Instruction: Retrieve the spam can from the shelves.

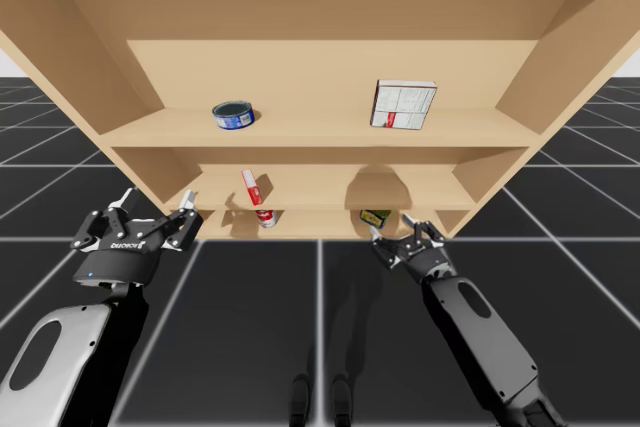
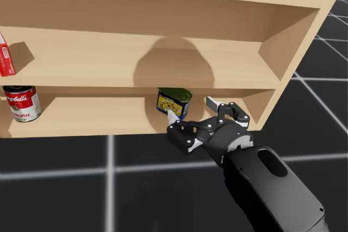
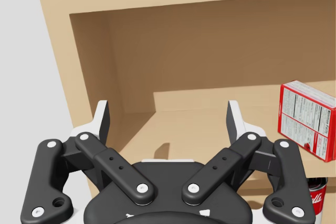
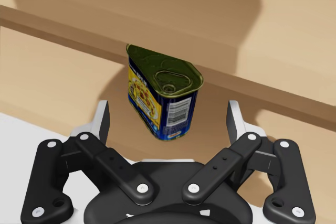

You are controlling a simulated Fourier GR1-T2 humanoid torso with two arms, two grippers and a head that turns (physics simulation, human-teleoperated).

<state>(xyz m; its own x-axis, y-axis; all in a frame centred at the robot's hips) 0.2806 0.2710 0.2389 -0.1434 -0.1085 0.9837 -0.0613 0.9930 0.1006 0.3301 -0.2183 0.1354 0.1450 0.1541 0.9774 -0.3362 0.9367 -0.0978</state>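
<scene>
Right claw (image 4: 168,119) spread, just in front of blue-and-yellow tin can (image 4: 164,98) with green top on bottom wooden shelf (image 2: 81,115). Push straight in, centre can, then squeeze. Left claw (image 3: 168,116) spread, empty.

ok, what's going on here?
My right claw is open and lined up on the rectangular blue-and-yellow can on the bottom shelf. The can sits just ahead of it and is not yet gripped. My left claw hangs open by the left end of the shelves, holding nothing.
</scene>
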